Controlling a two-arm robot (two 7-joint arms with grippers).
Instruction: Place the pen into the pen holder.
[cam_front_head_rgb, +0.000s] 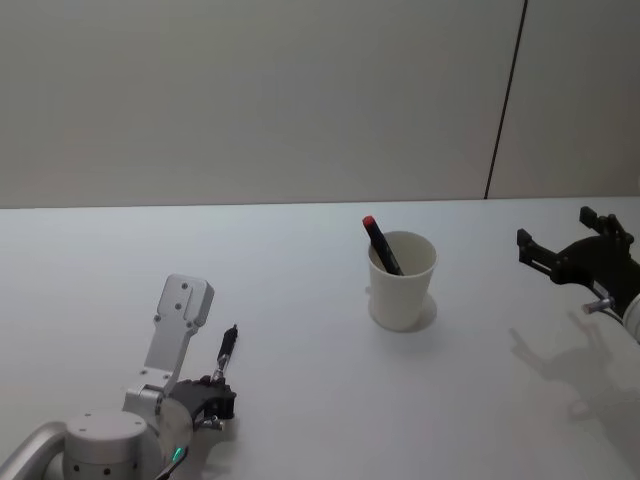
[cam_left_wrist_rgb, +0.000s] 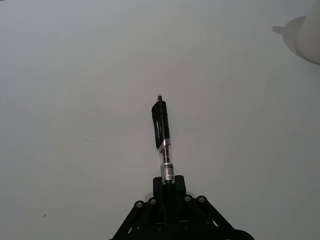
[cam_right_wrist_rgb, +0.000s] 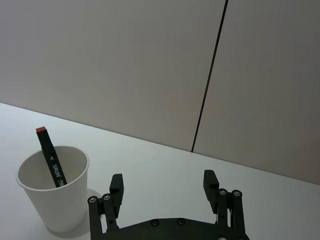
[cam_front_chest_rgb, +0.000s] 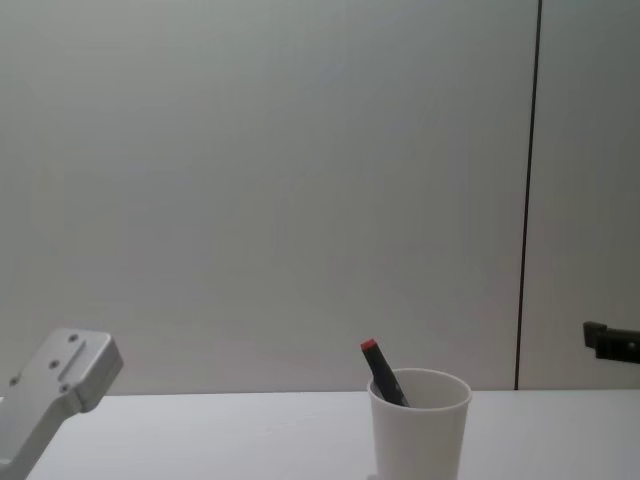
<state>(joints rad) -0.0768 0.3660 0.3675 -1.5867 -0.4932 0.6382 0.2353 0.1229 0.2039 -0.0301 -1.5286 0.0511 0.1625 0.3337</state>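
Observation:
A black and clear pen (cam_front_head_rgb: 227, 352) (cam_left_wrist_rgb: 164, 145) sticks forward out of my left gripper (cam_front_head_rgb: 218, 382) (cam_left_wrist_rgb: 169, 186), which is shut on its writing end low over the table's front left. The pen holder, a white paper cup (cam_front_head_rgb: 402, 283) (cam_right_wrist_rgb: 55, 192) (cam_front_chest_rgb: 418, 425), stands upright mid-table, well to the right of and beyond the pen. A black marker with a red cap (cam_front_head_rgb: 380, 243) (cam_right_wrist_rgb: 51, 157) (cam_front_chest_rgb: 382, 372) leans inside the cup. My right gripper (cam_front_head_rgb: 555, 232) (cam_right_wrist_rgb: 163, 184) hovers open to the right of the cup, holding nothing.
The white table (cam_front_head_rgb: 300, 300) meets a plain grey wall (cam_front_head_rgb: 250, 100) at the back. A dark vertical seam (cam_front_head_rgb: 505, 100) runs down the wall behind the cup's right side. The cup's edge (cam_left_wrist_rgb: 310, 30) shows far off in the left wrist view.

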